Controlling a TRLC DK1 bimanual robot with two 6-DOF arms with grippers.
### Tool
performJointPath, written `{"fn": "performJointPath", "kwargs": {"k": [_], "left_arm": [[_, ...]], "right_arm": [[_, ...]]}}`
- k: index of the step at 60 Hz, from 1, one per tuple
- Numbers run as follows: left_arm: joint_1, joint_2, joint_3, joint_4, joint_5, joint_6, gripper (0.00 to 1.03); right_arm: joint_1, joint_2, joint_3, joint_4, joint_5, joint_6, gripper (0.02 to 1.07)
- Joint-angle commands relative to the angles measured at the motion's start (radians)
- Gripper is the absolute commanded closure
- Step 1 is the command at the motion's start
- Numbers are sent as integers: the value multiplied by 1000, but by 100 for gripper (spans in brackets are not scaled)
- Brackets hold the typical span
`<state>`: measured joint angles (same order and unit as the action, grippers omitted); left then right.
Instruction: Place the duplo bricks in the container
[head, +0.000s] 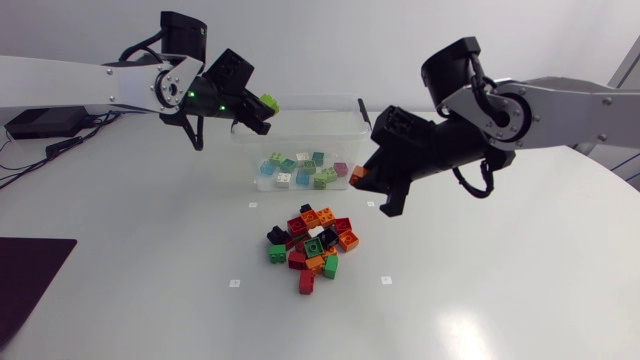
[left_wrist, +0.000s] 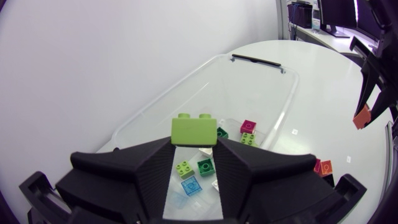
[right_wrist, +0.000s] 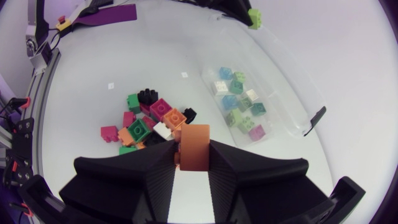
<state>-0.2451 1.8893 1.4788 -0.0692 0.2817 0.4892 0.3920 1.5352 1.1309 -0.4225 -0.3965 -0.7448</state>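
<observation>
Nearest: a loose heap of duplo bricks (head: 312, 248) on the white worktop (head: 500, 300), in red, orange, green and black with one white, all outside the box. Just beyond it, the right pincer (head: 365, 186) hangs above the worktop between the heap and the container (head: 352, 112), fingers drawn narrow on an orange brick (right_wrist: 194, 146) gripped from two sides. The container is a clear, open-topped tub. A dozen or so pastel bricks (head: 300, 168) lie on its floor: pale blue, green, white, magenta. Farthest: the left pincer (left_wrist: 194, 148) at the container's left back corner, clamped on a lime-green brick (left_wrist: 194, 130), studs up, poised over the rim with the tub's inside just ahead. Judgement: about halfway. One batch is already in, and two bricks are aloft, the lime one close to a drop and the orange one short of the tub. The whole heap is left to carry across, likely one brick per arm each trip.
</observation>
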Motion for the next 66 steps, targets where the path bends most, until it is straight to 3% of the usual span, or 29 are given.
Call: {"fn": "performJointPath", "kwargs": {"k": [1, 4, 12, 16, 44, 66], "left_arm": [[-6, 62, 74, -1, -12, -29, 69], [-5, 82, 97, -7, -24, -40, 63], [0, 91, 115, -18, -27, -47, 21], [3, 68, 98, -18, -27, -47, 7], [38, -300, -198, 31, 7, -40, 6], [63, -421, -356, -130, 117, 100, 6]], "right_arm": [[-5, 34, 49, 2, -8, 45, 81], [-7, 48, 73, 18, -8, 67, 81], [-19, 98, 153, 54, -8, 122, 81], [-24, 132, 201, 64, -8, 147, 81], [-10, 378, 529, 94, 2, 262, 81], [27, 566, 787, 37, 28, 335, 81]]}}
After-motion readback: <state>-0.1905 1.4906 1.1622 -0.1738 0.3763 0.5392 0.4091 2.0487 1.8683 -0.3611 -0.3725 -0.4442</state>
